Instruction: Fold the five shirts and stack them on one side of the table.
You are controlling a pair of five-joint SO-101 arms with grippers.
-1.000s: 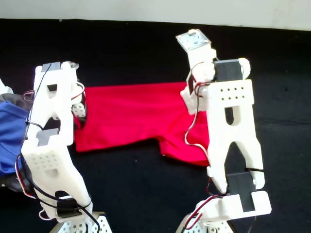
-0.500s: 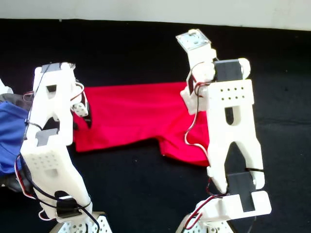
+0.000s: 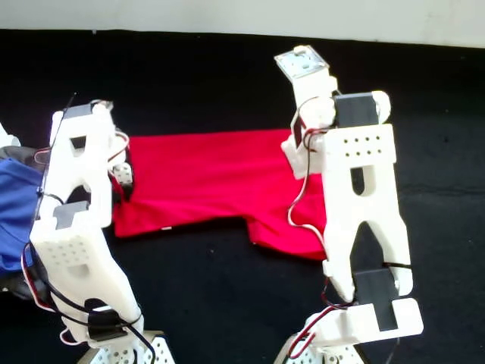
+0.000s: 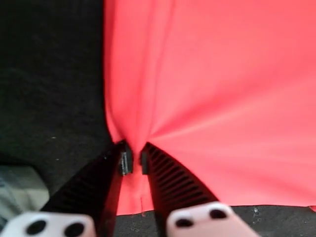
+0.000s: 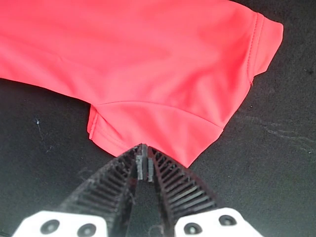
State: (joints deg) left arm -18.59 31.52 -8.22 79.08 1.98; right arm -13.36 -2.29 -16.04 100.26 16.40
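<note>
A red shirt (image 3: 204, 178) lies spread across the black table between the two arms. My left gripper (image 4: 133, 160) is shut on the shirt's left edge, and folds in the red cloth (image 4: 222, 98) fan out from the pinch. In the high view this gripper (image 3: 123, 182) sits low at that edge. My right gripper (image 5: 143, 165) is shut, its tips over the hem of the flat-lying sleeve (image 5: 163, 128). No cloth is between them. The right arm (image 3: 356, 174) stands over the shirt's right end.
A blue shirt (image 3: 15, 212) lies bunched at the table's left edge, with some grey cloth (image 3: 23, 157) beside it. Bare black table (image 3: 212, 296) runs in front of and behind the red shirt. A pale wall borders the far edge.
The left gripper swung a little right, then back left and lower at the shirt's left edge, and the cloth there shifted slightly. The right arm has stayed still.
</note>
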